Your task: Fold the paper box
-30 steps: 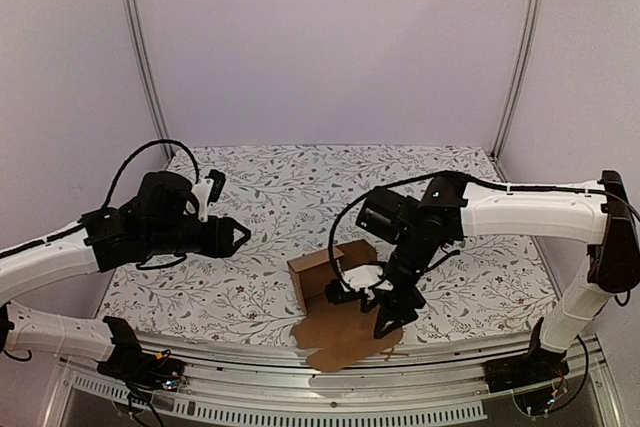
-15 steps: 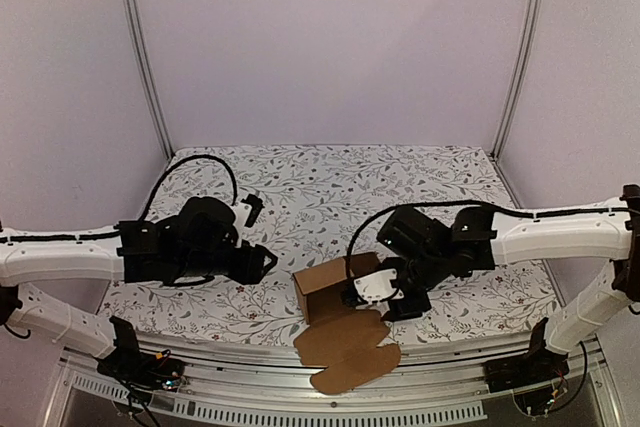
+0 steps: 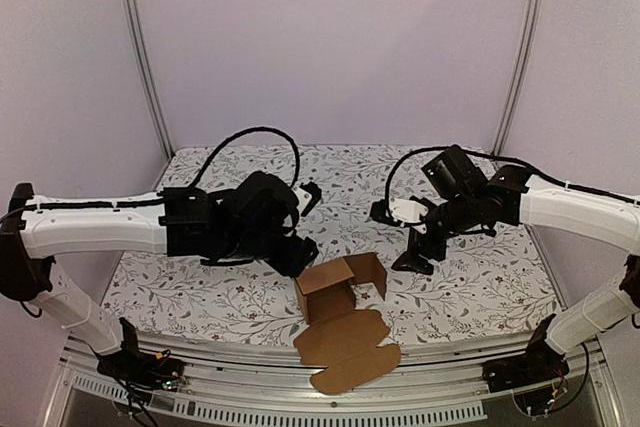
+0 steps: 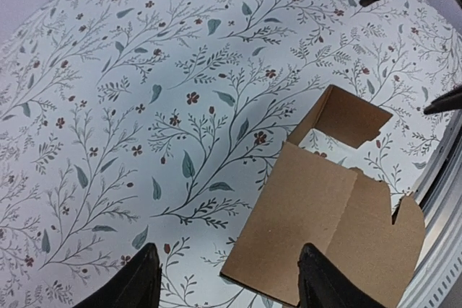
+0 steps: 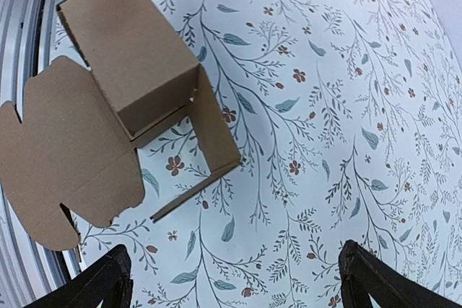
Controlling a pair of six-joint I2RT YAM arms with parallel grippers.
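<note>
Both left tool [image 4: 231, 283] and right tool [image 5: 238, 279] gape; the paper box [image 3: 340, 322] runs lengthwise toward the table's near edge [image 3: 200, 343].

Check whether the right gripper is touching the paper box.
Apart. The right wrist view shows the right gripper open over the flowered tablecloth, and a plain stretch of cloth separates both fingertips from the paper box.
</note>
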